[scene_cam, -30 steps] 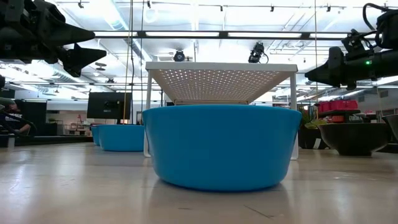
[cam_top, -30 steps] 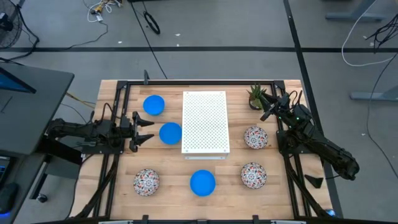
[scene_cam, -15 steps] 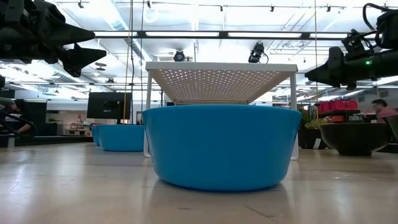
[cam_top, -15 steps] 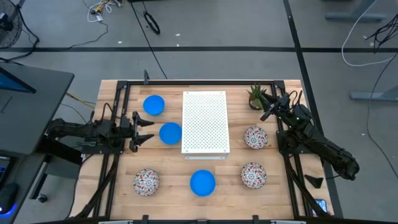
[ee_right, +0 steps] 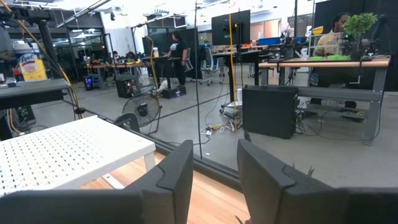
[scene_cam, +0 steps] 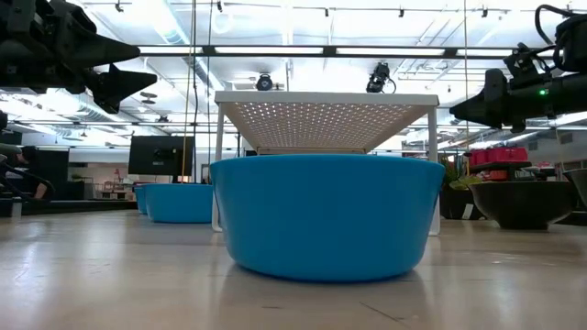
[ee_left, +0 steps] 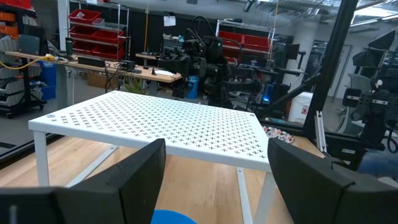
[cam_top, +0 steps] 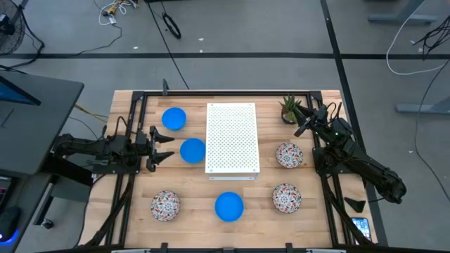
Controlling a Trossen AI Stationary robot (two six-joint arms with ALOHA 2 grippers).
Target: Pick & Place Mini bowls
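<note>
Three blue mini bowls (cam_top: 174, 118) (cam_top: 192, 150) (cam_top: 229, 206) and three patterned mini bowls (cam_top: 289, 154) (cam_top: 286, 197) (cam_top: 165, 205) rest on their bases on the wooden table. My left gripper (cam_top: 167, 147) hovers open at the table's left, pointing level at the middle blue bowl (ee_left: 168, 216), just short of it. My right gripper (cam_top: 301, 124) hovers open at the far right, above the table between the plant and a patterned bowl. Nothing is between either pair of fingers (ee_left: 143, 171) (ee_right: 180, 168).
A white perforated board (cam_top: 232, 138) stands on thin legs in the table's middle, between the two groups of bowls. A small green potted plant (cam_top: 289, 109) sits at the far right corner. A black frame (cam_top: 225, 92) runs along the table's edges.
</note>
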